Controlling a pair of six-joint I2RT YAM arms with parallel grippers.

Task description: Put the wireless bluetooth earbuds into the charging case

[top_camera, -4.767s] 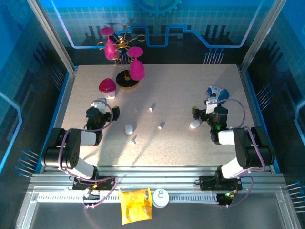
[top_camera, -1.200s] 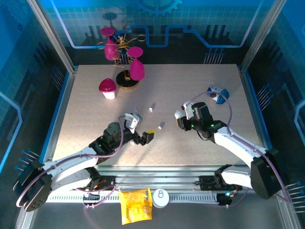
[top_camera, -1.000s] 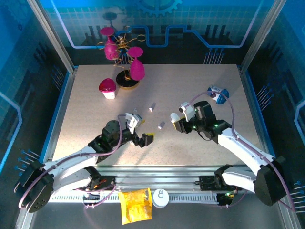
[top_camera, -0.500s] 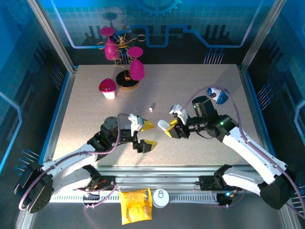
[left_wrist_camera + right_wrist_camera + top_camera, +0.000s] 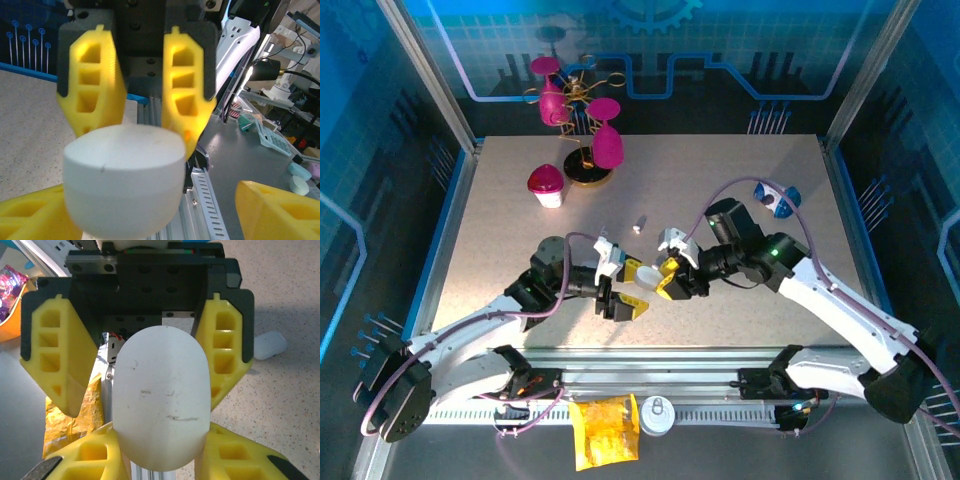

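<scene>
seemingly a handover: right claw [image 5: 667, 278] pinches the white pill-shaped charging case [image 5: 160, 390] above the table [image 5: 720, 180], toward its near edge; left claw [image 5: 632, 290] gapes around it; tiny white earbud [image 5: 640, 222] waits mid-table; left should close next.

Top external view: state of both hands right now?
Left hand: open, straddling the white charging case.
Right hand: closed, holding that case.

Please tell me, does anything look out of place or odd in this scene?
Yes. A crumpled yellow bag and a round white object lie off the table, beyond its near edge, away from the work; they seem to be strays. Nothing looks spilled or broken.
</scene>
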